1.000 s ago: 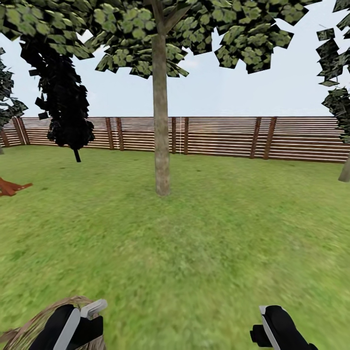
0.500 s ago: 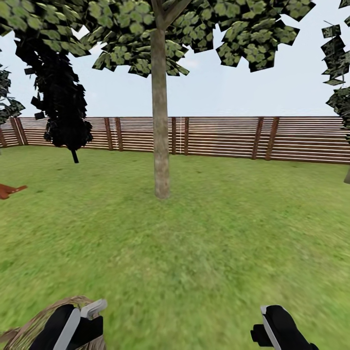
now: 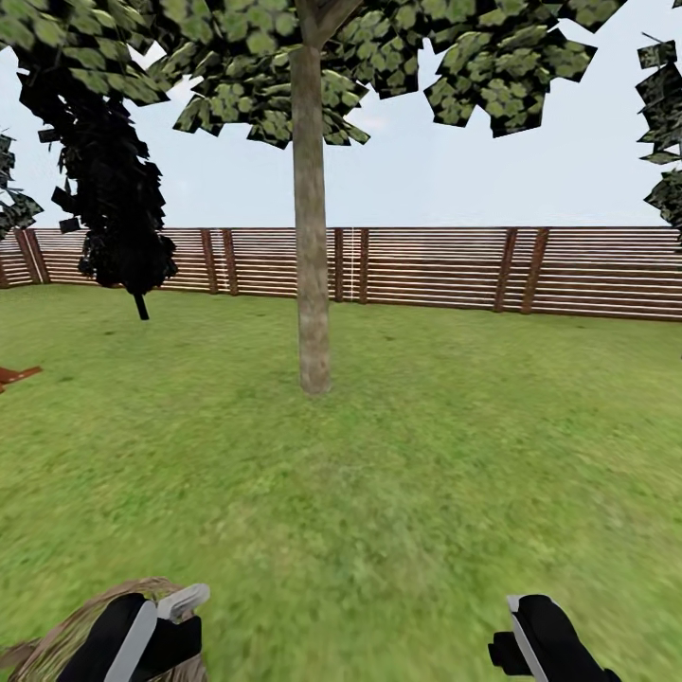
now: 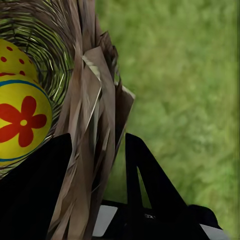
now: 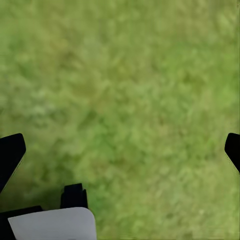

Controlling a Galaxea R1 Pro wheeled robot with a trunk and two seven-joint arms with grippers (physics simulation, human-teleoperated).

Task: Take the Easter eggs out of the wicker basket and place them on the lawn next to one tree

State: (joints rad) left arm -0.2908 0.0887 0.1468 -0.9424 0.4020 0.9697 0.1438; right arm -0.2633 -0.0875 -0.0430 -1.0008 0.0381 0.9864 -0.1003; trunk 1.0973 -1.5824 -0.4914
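The tree, with a straight grey-brown trunk and a leafy canopy, stands ahead on the lawn. My left gripper sits at the near left, shut on the rim of the wicker basket. In the left wrist view the basket's woven wall runs between the two black fingers of the left gripper. Inside lie a yellow Easter egg with a red flower and another egg behind it. My right gripper hangs open at the near right, and in its wrist view the right gripper has grass between its fingers.
A brown slatted fence closes the far side of the garden. A dark narrow cypress stands at the back left. A red-brown object pokes in at the left edge. Foliage of another tree shows at the right edge.
The whole view has shifted: the tree looks slightly nearer and the left-edge object has slid outward, so the camera moved. Both grippers and the basket hold the same pose.
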